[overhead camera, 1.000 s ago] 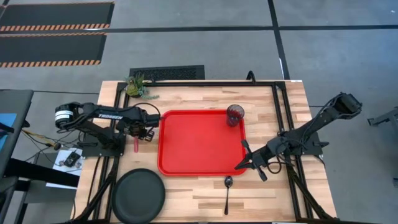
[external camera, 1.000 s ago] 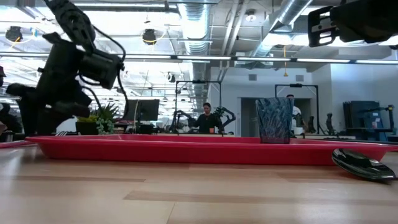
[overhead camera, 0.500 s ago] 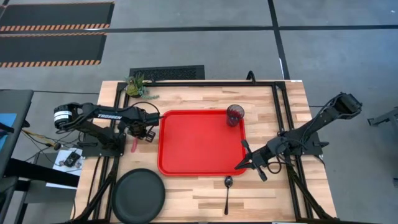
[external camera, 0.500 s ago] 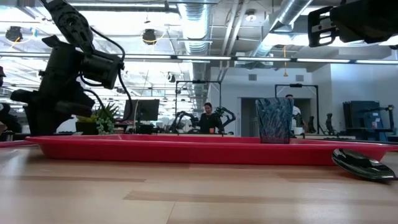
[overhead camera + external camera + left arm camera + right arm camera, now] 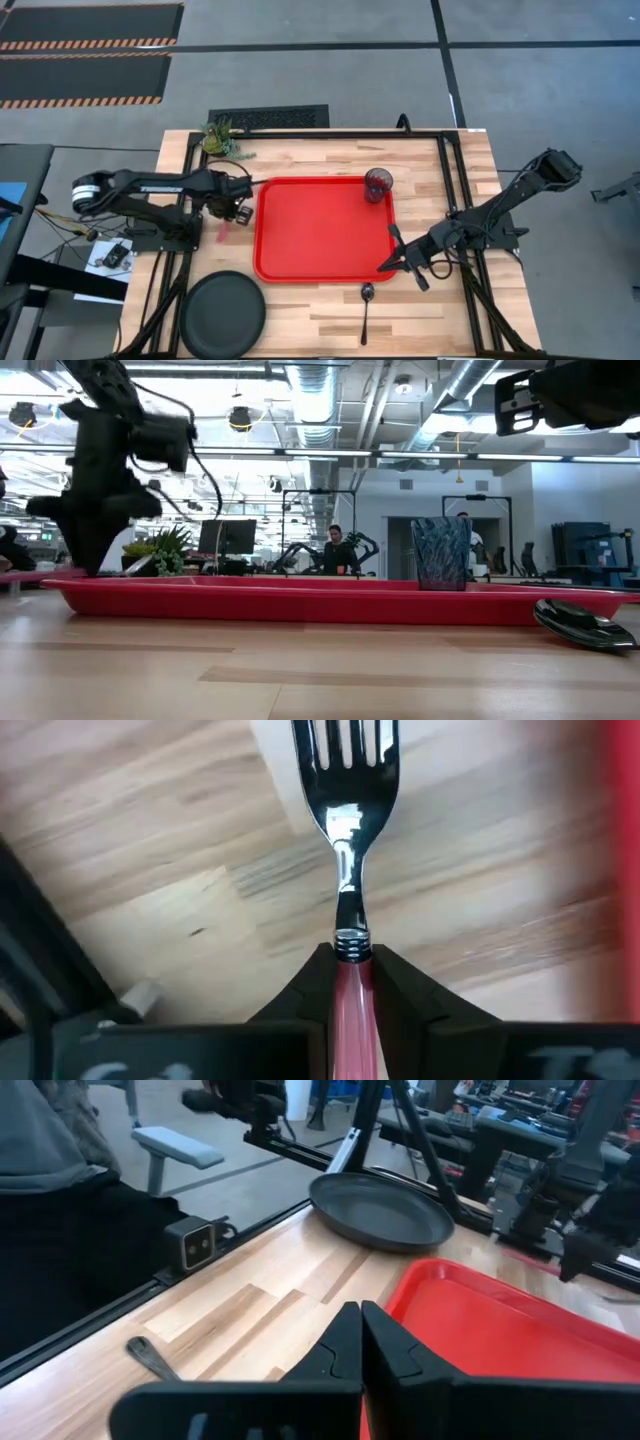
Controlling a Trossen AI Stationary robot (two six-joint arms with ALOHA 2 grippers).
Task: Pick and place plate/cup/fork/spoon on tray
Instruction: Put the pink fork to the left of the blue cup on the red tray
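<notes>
From above, the left gripper is hovering just off the left edge of the red tray, with the fork showing as a pink sliver beside it. The cup is standing in the tray's far right corner, well away from that gripper. The right gripper is waiting at the tray's near right corner, the spoon lying on the wood just beside it. The plate is sitting at the table's near left.

At table height, the left gripper is hanging over the tray's left end; the cup and spoon are far across from it.

Through the left wrist, the fingers are pinching the fork's red handle, tines pointing away over bare wood.

Through the right wrist, the fingers are pressing together, holding nothing, with the plate ahead and the tray alongside
</notes>
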